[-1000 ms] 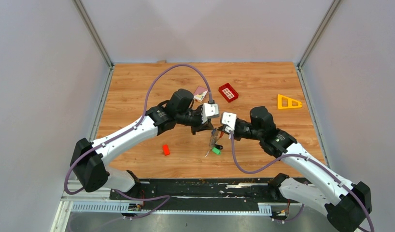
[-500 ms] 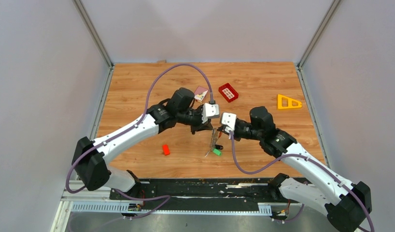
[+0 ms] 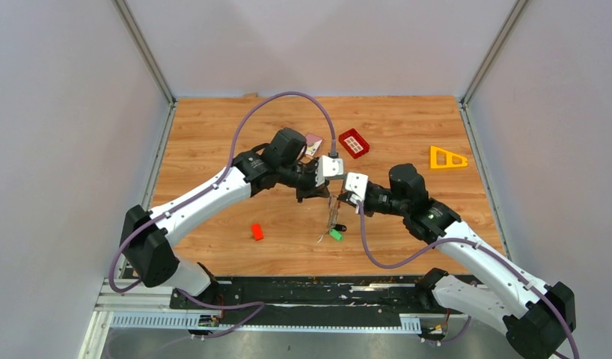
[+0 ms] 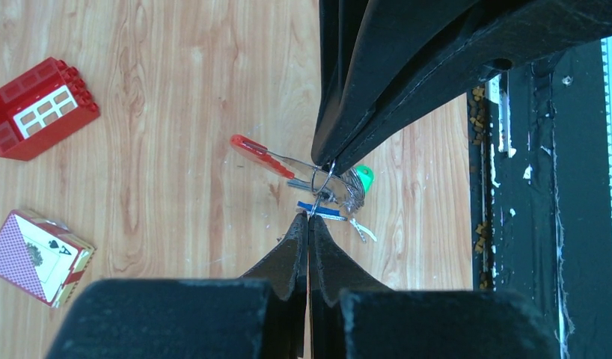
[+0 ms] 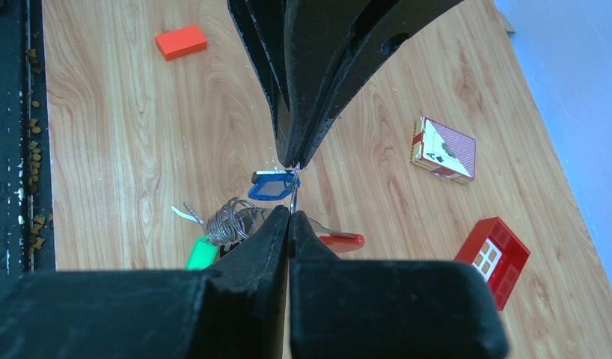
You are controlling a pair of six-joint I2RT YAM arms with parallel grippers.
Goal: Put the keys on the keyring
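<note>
Both arms met over the middle of the desk (image 3: 213, 127), fingertips almost touching. The left hand (image 4: 308, 221) and the right hand (image 5: 290, 217) were each pinched fully closed, facing one another. A thin loop of wire ran from one pair of tips to the other. It seemed each hand gripped the keyring (image 5: 228, 217) by that loop, though the wire was too fine to tell exactly where either hold lay.

The bundle hung clear of the desk just below the tips. A blue key (image 5: 273, 185) sat right beside the left hand's tips, a green key (image 5: 202, 256) dangled on the near side, and the keyring's glossy red piece (image 4: 252, 148) stuck out on the far side.

Holding the ring from opposite sides probably served to keep it taut and off the wood, so a key could be worked along the wire. Whether the blue key was already threaded could not be told.

A red block (image 5: 181, 41) lay well apart, to the near left.
</note>
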